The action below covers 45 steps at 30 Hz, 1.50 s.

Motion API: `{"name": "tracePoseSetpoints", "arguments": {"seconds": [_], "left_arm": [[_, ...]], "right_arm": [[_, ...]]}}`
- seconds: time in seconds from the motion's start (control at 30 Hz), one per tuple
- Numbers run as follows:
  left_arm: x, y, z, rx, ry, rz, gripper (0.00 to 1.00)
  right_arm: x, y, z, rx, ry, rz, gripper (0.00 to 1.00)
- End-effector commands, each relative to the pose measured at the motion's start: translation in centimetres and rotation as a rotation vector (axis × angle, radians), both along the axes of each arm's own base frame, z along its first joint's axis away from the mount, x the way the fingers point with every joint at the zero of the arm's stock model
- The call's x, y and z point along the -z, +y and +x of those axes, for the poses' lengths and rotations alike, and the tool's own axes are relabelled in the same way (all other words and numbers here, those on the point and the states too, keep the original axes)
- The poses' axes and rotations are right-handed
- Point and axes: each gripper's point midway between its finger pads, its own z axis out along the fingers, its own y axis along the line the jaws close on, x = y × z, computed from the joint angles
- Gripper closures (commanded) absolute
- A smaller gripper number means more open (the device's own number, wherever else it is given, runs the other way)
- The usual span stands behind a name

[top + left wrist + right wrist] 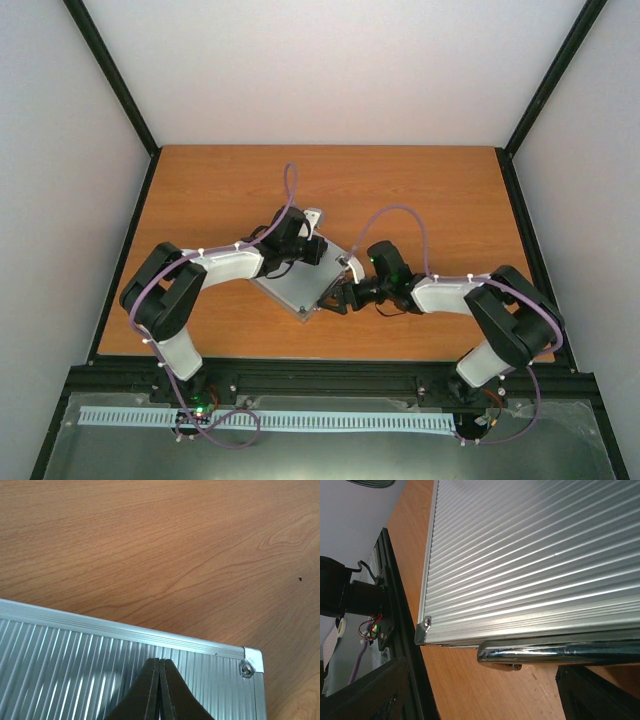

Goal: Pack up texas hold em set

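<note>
1. Pressing on top of the case (pixel 288 290) near one riveted corner, the left gripper (pixel 159 669) has its fingers fully closed with nothing between them. It is probably pinning the lid down.
2. At the case's front edge, the right gripper (pixel 480 692) has its fingers spread wide. The chrome handle (pixel 560 652) sits in the gap, not gripped, and the gripper looks likely to open wider and back away.
3. The case lies closed and flat on the table (pixel 150 540). It is ribbed silver aluminium with bright trim, and no chips or cards show.

A warm wooden table (pixel 420 190) stands between plain white walls (pixel 330 60) and black posts (pixel 111 72).
</note>
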Motion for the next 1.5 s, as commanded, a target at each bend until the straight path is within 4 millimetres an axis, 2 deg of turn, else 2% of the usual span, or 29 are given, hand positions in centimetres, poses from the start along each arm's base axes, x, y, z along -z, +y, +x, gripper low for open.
{"name": "tracePoseSetpoints", "arguments": {"seconds": [0.0, 0.17, 0.33, 0.6, 0.73, 0.83, 0.97, 1.03, 1.13, 1.2, 1.27, 1.4, 1.47], "left_arm": [[10.6, 6.0, -8.0, -0.002, 0.376, 0.293, 0.99], [10.7, 6.1, -8.1, -0.005, 0.378, 0.297, 0.99], [10.9, 6.1, -8.2, -0.001, 0.384, 0.298, 0.99], [11.0, 6.1, -8.3, 0.004, 0.387, 0.303, 0.99], [10.9, 6.2, -8.3, 0.004, 0.383, 0.306, 0.99], [10.3, 6.1, -8.0, 0.006, 0.366, 0.308, 0.99], [8.4, 5.7, -7.0, 0.016, 0.323, 0.308, 0.97], [6.9, 5.3, -6.3, 0.022, 0.298, 0.301, 0.87], [4.3, 4.8, -5.2, 0.021, 0.244, 0.284, 0.83], [2.5, 4.5, -4.6, 0.021, 0.207, 0.271, 0.74], [0.9, 4.2, -4.1, 0.023, 0.177, 0.257, 0.73], [-0.2, 4.1, -3.7, 0.020, 0.158, 0.254, 0.72], [0.0, 4.2, -3.8, 0.019, 0.164, 0.258, 0.72]], "right_arm": [[-0.1, 1.2, 0.4, -0.030, -0.053, 0.050, 0.17], [1.4, 1.5, 0.6, -0.033, -0.023, 0.039, 0.17], [1.8, 1.6, 1.1, -0.023, -0.036, 0.030, 0.17], [1.2, 1.6, 1.6, -0.007, -0.053, 0.022, 0.17], [0.5, 0.6, 1.0, 0.011, -0.059, -0.015, 0.17], [-0.9, -0.8, 0.2, 0.031, -0.083, -0.043, 0.14], [-2.1, -2.5, -0.4, 0.065, -0.126, -0.103, 0.09], [-2.7, -3.2, -0.2, 0.093, -0.149, -0.125, 0.06], [-3.5, -4.1, 0.2, 0.145, -0.181, -0.147, 0.03], [-3.9, -4.3, 0.3, 0.163, -0.194, -0.147, 0.02], [-4.1, -4.5, 0.6, 0.182, -0.201, -0.154, 0.00], [-3.8, -4.3, 0.7, 0.175, -0.190, -0.156, 0.00], [-2.6, -4.1, 0.5, 0.160, -0.161, -0.161, 0.00]]}}
